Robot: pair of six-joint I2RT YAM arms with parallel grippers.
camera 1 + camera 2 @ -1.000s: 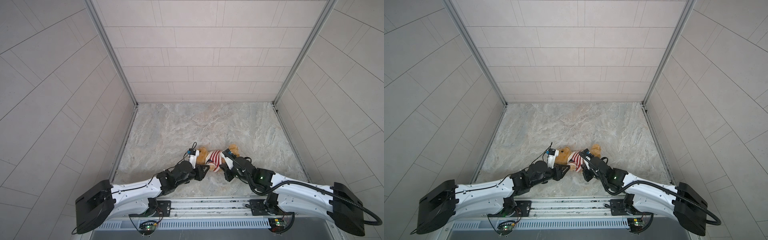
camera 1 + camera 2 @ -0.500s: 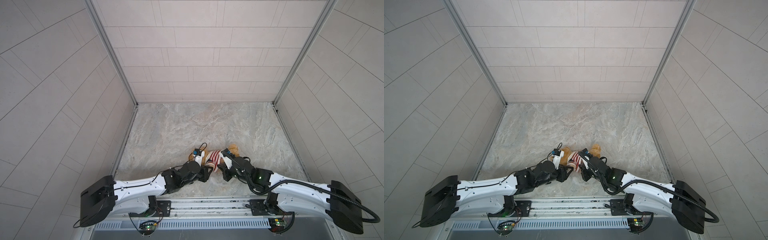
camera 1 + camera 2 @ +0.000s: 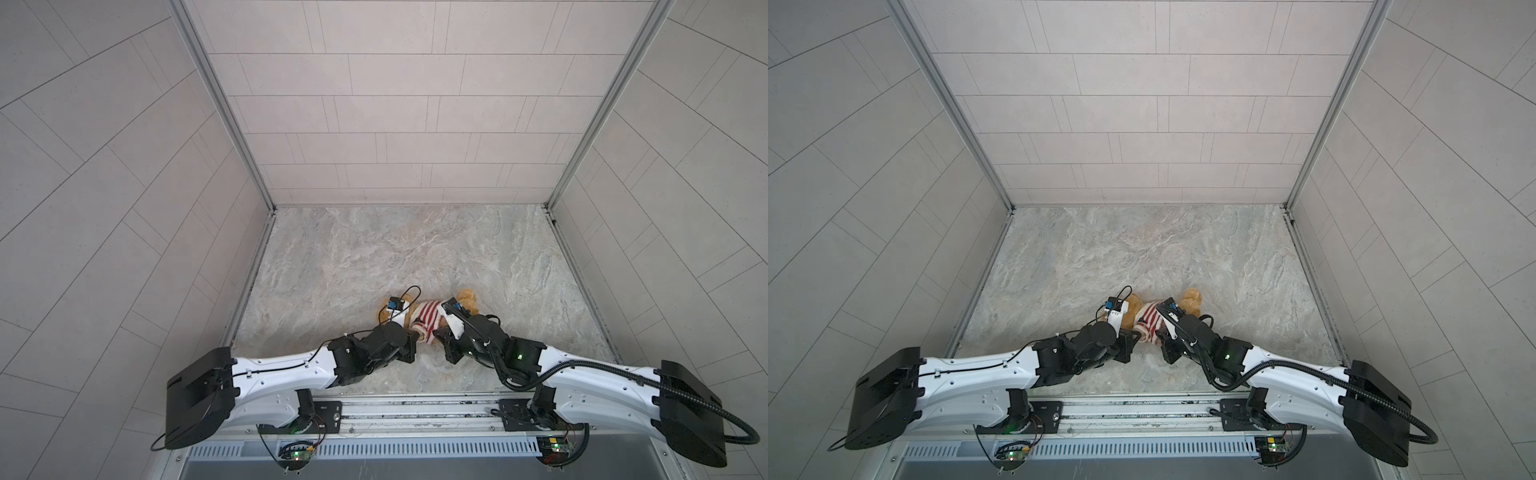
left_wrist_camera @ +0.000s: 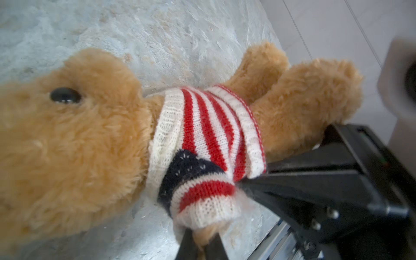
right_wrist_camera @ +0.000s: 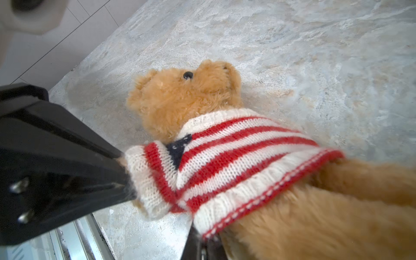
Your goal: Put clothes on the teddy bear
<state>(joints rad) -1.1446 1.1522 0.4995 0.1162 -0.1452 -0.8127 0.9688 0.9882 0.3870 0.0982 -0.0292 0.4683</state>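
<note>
teddy bear [image 4: 67, 146] in striped sweater [image 4: 202, 135] lies near table [image 3: 374, 249] front edge. left gripper [image 4: 201, 237] pinches its paw at the cuff; right gripper [image 5: 202, 242] pinches sweater hem.

Teddy bear [image 3: 467, 297] on table [image 3: 374, 249], head left, L tool [image 4: 202, 245] & R tool [image 5: 202, 247] at near side.

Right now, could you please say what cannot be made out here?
- Far arm of the fluffy golden-brown teddy bear: wrist views, behind its red-and-white striped knitted sweater.
- The left fingers: left wrist view, mostly cut off by the edge.
- Both grips: both top views, too small.
</note>
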